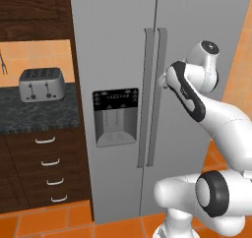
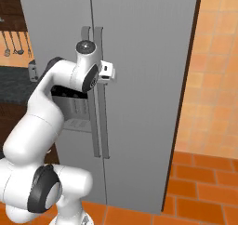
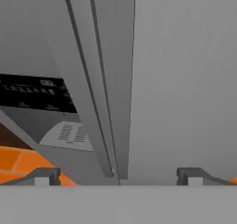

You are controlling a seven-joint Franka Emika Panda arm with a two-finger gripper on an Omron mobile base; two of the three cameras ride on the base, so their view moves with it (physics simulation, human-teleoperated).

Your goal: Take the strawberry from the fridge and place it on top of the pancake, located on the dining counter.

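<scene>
Fridge [image 1: 118, 50] stands w/ both doors shut, so its inside is hidden. Its top is cut off in the left base view. Two long vertical handles [image 1: 152, 97] run side by side at the door seam; the black-panelled dispenser [image 1: 116, 116] sits on the left door, partly hidden behind the arm in the right base view. Gripper [image 3: 118, 177] is up at the handles, approx mid-height of them; in the hand view the two fingers [image 3: 42, 176] stand wide apart, nothing between them, w/ the handles' lower ends running down toward the gap. In the left base view the hand itself is mostly hidden behind the arm's wrist, so contact w/ the handle can't be judged; in the right base view the white hand [image 2: 108, 71] lies just right of the handles, close to the door face. Left of the fridge a dark speckled bench [image 1: 37, 111] carries a toaster [image 1: 40, 83], drawers [image 1: 49, 165] below. Orange tile floor [image 2: 195, 191] and orange tiled wall [image 2: 216, 70] to the right.
</scene>
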